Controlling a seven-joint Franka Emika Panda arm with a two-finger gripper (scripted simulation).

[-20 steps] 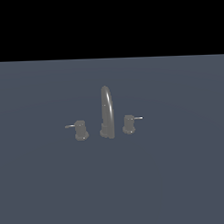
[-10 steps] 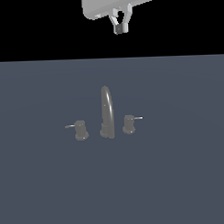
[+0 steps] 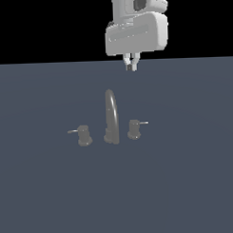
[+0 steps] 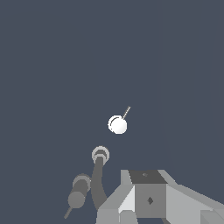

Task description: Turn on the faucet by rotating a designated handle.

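Grey metal set: you have the small dull-grey faucet [image 3: 111,119] standing near the middle of the flat slate-blue surface [image 3: 187,182], its parts in a row across the exterior view.
Spout: tall slim arched spout [image 3: 111,116], upright; its arch reads as narrow from this side. In the wrist view you see it from above, a curved dark tube ending in a pale ring [image 4: 100,155].
Designated handle: short stubby grey handle body with a thin pale lever [image 3: 135,129], just beside the spout base on the exterior view's right. The lever points to that view's right, roughly level. In the wrist view it shows as a bright white round cap with a thin line running off it [image 4: 117,125].
Twin handle: matching grey handle [image 3: 83,135] on the exterior view's left of the spout, its lever pointing to that view's left. In the wrist view it is the dull grey cylinder [image 4: 78,192] with a thin lever at its end.
Arm: your white Panda wrist block [image 3: 135,27] hangs above the faucet, against the black background.
Gripper: pale two-finger gripper [image 3: 131,66] points down, well above the spout top and above the designated handle, touching nothing. The fingertips sit close together with only a slim gap between them, and nothing is held.
Wrist view foreground: grey finger bodies [image 4: 148,199] fill the lower edge, partly covering the spout.
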